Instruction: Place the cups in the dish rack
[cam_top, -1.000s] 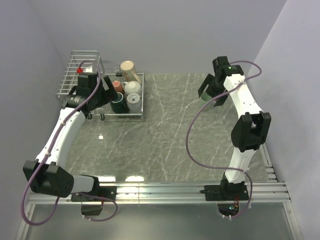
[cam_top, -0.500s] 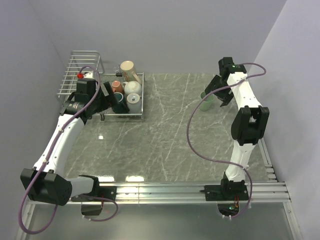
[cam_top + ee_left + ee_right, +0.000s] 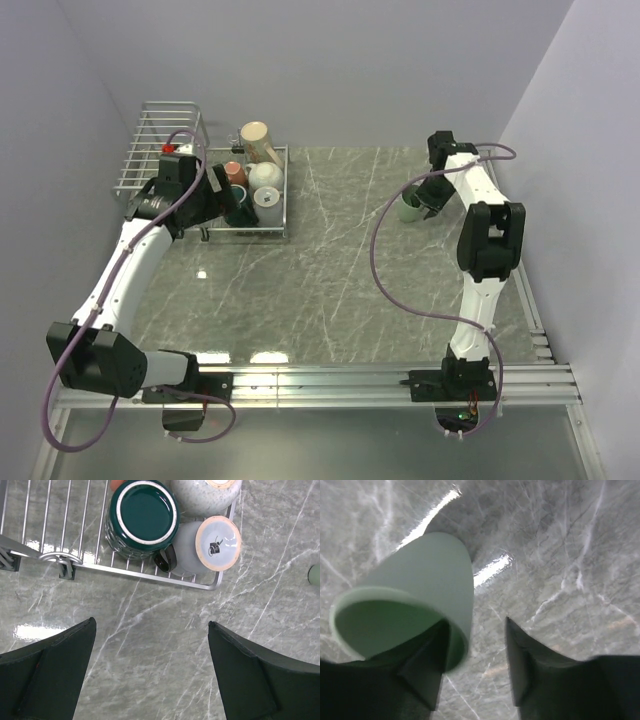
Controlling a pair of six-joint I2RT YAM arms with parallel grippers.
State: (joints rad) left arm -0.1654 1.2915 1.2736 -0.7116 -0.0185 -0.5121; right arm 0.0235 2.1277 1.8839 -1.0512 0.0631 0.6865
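Rack point(image 3: 150, 575) holds the dark green mug point(image 3: 142, 517) and light grey mug point(image 3: 200, 545) base-up at its near corner. Left end effector point(image 3: 150, 625) hangs open and empty over the counter point(image 3: 330, 270), just beside that corner. Well apart, the green cup point(image 3: 420, 580) sits on the counter. Its wall lies between the parted fingers of the right end effector point(image 3: 475, 625), with a gap showing beside one finger.

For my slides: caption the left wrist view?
Open left claw over the table beside the dish rack holding the dark green mug.
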